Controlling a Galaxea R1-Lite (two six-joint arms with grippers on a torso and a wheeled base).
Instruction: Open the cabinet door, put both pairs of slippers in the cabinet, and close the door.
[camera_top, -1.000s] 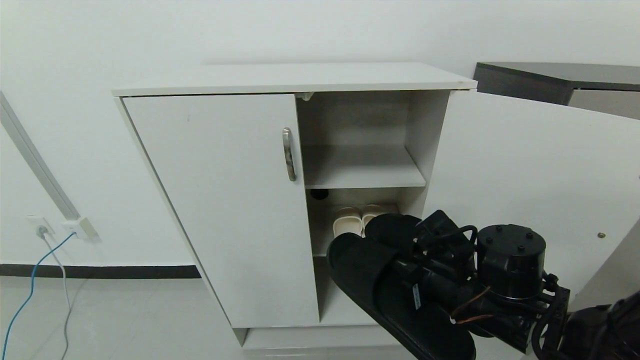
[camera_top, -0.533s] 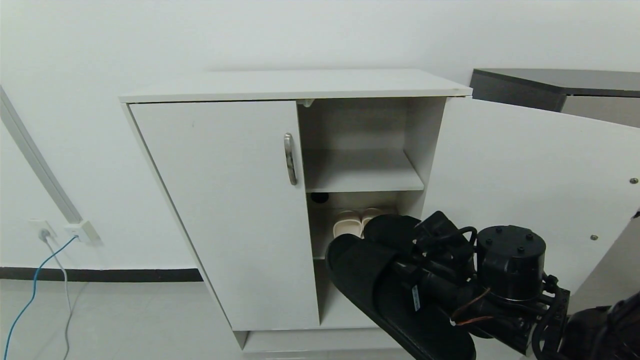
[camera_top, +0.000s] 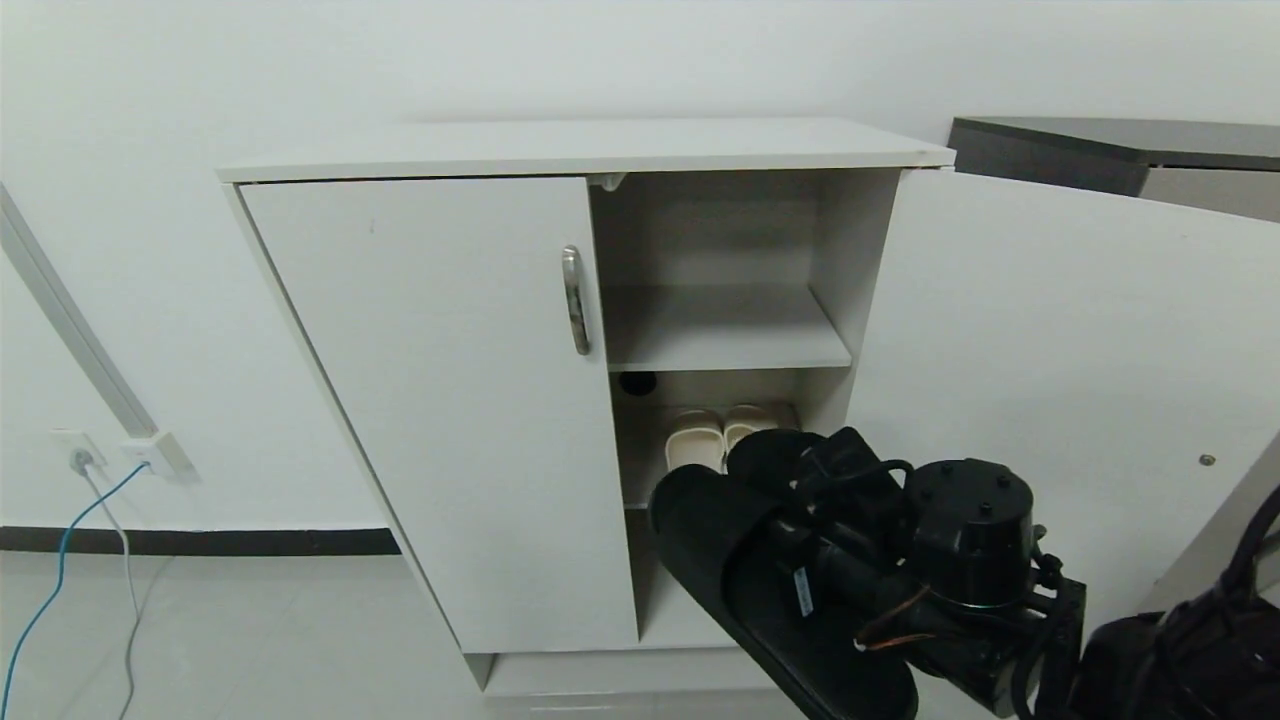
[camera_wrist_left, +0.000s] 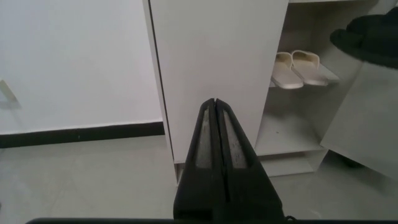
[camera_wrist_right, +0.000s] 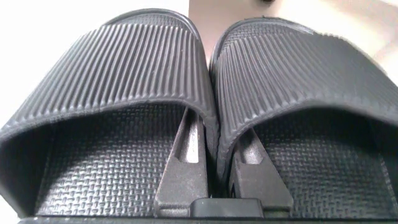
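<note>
My right tool (camera_wrist_right: 217, 143) pinches the black slippers (camera_top: 760, 570) by their adjoining inner walls, one finger inside each. The right wrist view shows this; the head view hides it. The pair hangs before the cabinet's (camera_top: 600, 145) open right half, not yet inside. The cream slippers (camera_top: 720, 435) sit on the middle shelf (camera_top: 645, 472). Left tool (camera_wrist_left: 214, 109) is pressed together, holding nothing. Risk: toes catching the shelf edge or the shut left door (camera_top: 430, 400) and levering the pair loose.

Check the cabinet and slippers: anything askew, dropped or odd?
Nothing stands out. The beige slippers sit side by side on the second shelf; the black slippers are clamped together in the right pincer, before the open door.
</note>
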